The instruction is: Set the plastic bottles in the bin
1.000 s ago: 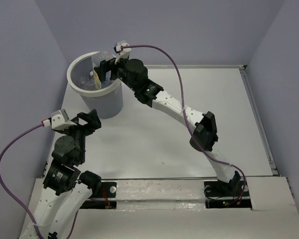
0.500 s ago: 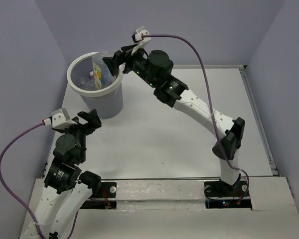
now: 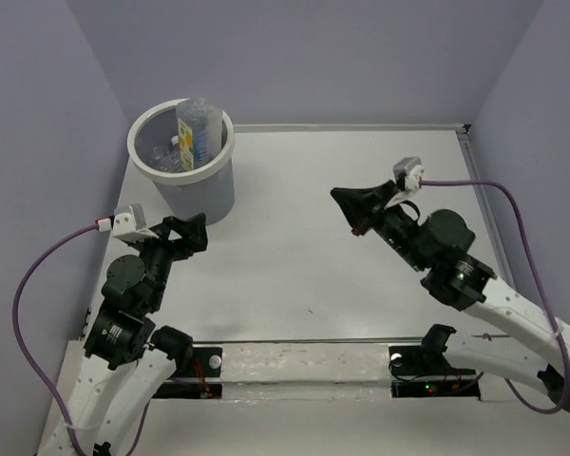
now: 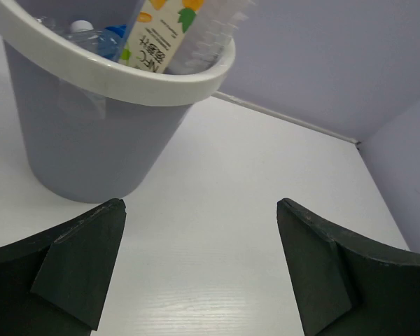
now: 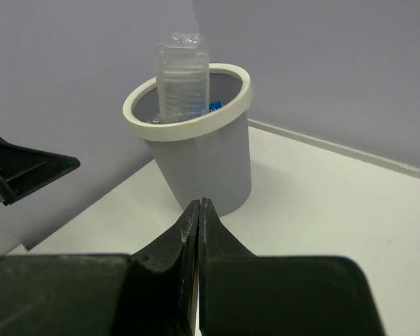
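Since every bottle I can make out is already in the bin [image 3: 136, 142], I reckon you're basically at the wrap-up.

The wide bottle with the yellow-orange label [image 3: 194, 133] stands inside the bin, leaning on its far rim with its top poking above it. A blue-labelled bottle [image 4: 115, 39] sits lower down inside. The others are just clear shapes at the bottom of the bin and I can't count them properly.

Your right gripper [image 5: 198, 204] is well off to the right of the bin, fingers pressed together with nothing between them. Your left gripper [image 4: 199, 210] sits near the bin's front side, fingers spread wide, holding nothing.

So the job now is parking without wrecking it. I'd draw the left arm straight back from the bin rather than swinging it sideways. It looks near enough to nudge the bin's wall, and that tall bottle looks like it could tip out if the bin gets bumped. Keep the right arm away from the bin too. Maybe peek into the bin and count five before calling it done.
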Action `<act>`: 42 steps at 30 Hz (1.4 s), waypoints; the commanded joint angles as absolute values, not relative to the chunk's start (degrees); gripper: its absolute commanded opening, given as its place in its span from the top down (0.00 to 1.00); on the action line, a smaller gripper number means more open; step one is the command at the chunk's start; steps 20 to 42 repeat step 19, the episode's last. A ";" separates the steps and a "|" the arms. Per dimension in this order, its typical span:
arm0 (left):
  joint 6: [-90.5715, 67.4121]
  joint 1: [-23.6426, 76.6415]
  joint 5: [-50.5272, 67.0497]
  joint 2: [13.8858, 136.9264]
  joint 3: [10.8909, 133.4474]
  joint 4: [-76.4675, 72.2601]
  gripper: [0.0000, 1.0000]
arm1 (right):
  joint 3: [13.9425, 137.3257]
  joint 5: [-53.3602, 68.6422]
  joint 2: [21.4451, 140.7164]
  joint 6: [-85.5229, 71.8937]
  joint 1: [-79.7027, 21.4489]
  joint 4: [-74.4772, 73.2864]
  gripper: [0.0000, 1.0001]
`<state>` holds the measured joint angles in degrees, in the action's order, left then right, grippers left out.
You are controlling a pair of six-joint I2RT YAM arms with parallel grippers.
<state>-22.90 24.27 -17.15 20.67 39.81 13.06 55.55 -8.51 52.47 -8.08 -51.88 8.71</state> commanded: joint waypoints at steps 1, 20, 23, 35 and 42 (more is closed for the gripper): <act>-24.26 23.99 -6.17 19.60 40.69 10.90 0.01 | 47.13 -13.09 42.98 -13.26 -52.38 4.32 0.95; -28.65 23.91 7.82 18.19 38.32 7.03 0.01 | 36.11 -28.48 20.21 -18.90 -52.38 -10.37 0.00; -28.65 23.91 7.82 18.19 38.32 7.03 0.01 | 36.11 -28.48 20.21 -18.90 -52.38 -10.37 0.00; -28.65 23.91 7.82 18.19 38.32 7.03 0.01 | 36.11 -28.48 20.21 -18.90 -52.38 -10.37 0.00; -28.65 23.91 7.82 18.19 38.32 7.03 0.01 | 36.11 -28.48 20.21 -18.90 -52.38 -10.37 0.00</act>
